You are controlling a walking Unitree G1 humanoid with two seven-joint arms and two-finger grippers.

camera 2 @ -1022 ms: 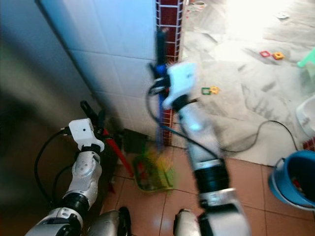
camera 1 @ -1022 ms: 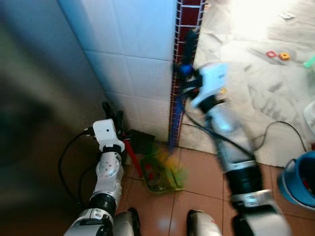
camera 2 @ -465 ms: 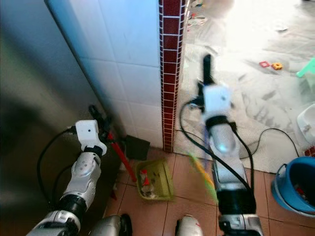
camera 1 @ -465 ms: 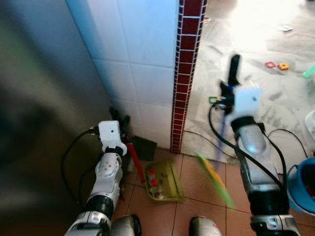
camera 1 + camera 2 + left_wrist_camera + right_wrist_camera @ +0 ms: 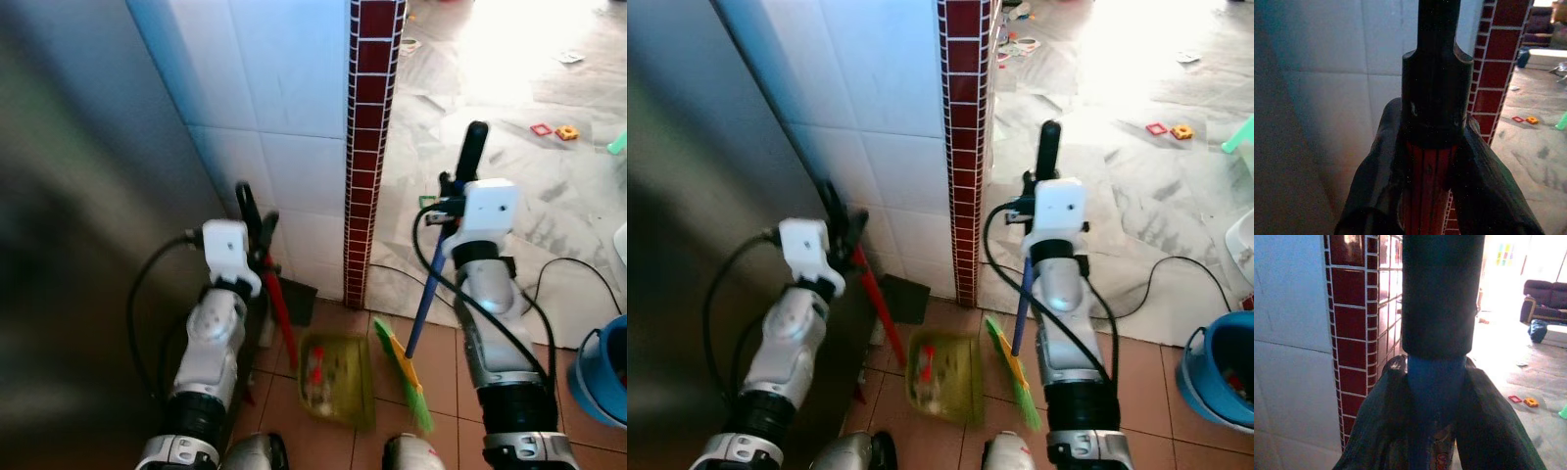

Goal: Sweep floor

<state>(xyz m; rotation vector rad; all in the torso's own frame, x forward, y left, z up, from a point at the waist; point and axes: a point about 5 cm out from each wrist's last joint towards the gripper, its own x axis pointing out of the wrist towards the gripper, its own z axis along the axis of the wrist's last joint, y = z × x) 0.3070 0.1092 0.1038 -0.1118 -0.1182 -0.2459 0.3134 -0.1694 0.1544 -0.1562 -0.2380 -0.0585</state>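
Observation:
My left gripper [image 5: 253, 217] is shut on the red handle [image 5: 281, 318] of a yellow-green dustpan [image 5: 336, 377]. The pan lies on the terracotta tiles by the wall with red bits inside. In the left wrist view the red handle [image 5: 1430, 166] with its black cap sits between the fingers [image 5: 1376, 181]. My right gripper [image 5: 453, 191] is shut on the blue broom handle [image 5: 424, 299] just under its black grip [image 5: 1442, 293]. The green and yellow broom head [image 5: 404, 377] rests on the floor just right of the pan.
A red-tiled pillar [image 5: 370, 127] and a white tiled wall [image 5: 265, 98] stand straight ahead, with a steel surface [image 5: 78, 245] on the left. A blue bucket [image 5: 602, 377] sits at the right edge. A black cable [image 5: 568, 269] and small toys [image 5: 554, 130] lie on the grey floor beyond.
My right arm swung the broom from beside the pillar out to the right, and its head now rests beside the dustpan. My left gripper rose slightly. The camera also shifted.

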